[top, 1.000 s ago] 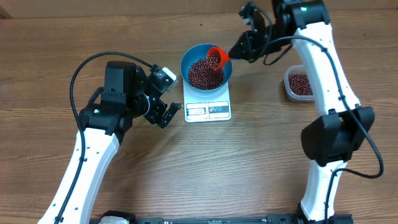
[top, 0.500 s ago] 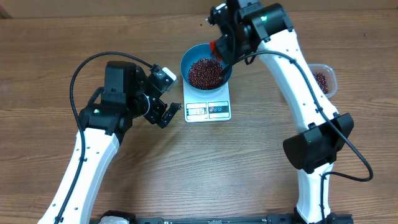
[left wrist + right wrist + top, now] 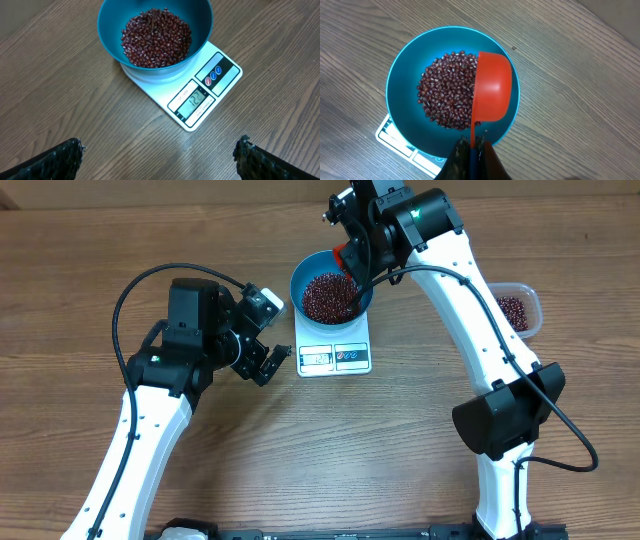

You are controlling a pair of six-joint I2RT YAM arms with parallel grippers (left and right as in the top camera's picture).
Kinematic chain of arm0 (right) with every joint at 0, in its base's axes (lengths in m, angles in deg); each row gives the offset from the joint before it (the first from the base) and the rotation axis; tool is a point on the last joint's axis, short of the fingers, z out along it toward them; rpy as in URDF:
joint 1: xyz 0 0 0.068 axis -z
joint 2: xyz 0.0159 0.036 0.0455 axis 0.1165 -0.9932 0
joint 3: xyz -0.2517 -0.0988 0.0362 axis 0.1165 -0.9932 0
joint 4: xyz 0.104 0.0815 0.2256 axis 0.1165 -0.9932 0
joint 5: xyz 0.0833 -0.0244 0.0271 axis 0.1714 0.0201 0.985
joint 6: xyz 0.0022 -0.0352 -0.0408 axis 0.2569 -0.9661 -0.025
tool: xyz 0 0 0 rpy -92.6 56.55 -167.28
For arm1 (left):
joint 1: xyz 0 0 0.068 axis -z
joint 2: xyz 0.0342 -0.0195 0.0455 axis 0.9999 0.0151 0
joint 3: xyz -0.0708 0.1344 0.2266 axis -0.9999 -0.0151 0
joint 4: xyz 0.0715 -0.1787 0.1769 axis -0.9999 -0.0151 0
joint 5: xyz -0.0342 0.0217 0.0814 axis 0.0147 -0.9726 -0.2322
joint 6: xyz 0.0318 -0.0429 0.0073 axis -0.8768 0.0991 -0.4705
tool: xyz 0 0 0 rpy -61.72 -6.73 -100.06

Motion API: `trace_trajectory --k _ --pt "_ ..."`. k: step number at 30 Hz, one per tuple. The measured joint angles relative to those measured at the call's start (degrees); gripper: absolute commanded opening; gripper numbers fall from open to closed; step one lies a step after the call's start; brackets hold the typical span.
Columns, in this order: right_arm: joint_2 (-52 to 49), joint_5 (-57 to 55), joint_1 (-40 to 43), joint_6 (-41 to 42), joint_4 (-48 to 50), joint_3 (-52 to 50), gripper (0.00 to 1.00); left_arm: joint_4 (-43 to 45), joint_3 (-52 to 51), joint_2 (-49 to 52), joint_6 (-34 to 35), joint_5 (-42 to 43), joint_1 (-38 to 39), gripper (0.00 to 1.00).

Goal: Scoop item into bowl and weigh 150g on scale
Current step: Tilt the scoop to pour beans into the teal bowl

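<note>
Holding a small red scoop (image 3: 492, 90) by its thin handle, the right fingers (image 3: 454, 162) are pinched tight on it. The scoop hangs over the blue bowl (image 3: 402, 75), close to one side of the rim, and partly covers the beans (image 3: 445, 95) below. No beans show on the red part that we can see (it looks smooth and bare). I cannot tell if the scoop touches the bowl.

The bowl sits on the white scale (image 3: 200, 100), on the end away from the buttons. A heap of dark red-brown beans fills the bottom of the bowl, and its blue wall shows all around them. The little window on the scale shows some digits, but they are too blurry to read for sure. Next to the window are small round buttons, one red and two blue.

The left fingers (image 3: 60, 160) are spread wide apart and hold nothing. They hover over the bare wood of the table (image 3: 380, 450), just to the left of the scale, and point toward it.

A clear tub (image 3: 534, 315) with more beans inside sits well off to the right, partly hidden behind the right arm.
</note>
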Motion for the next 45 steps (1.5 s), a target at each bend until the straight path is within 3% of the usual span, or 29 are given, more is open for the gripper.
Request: trace_trajectory --k 16,45 --pt "0.0 10.4 6.8 0.3 -1.0 3.8 0.04 0.0 0.0 0.0 0.0 0.0 0.0 0.99" --pt "0.0 1.7 1.5 -3.3 -3.3 3.8 0.04 0.0 0.0 0.0 0.0 0.0 0.0 0.99"
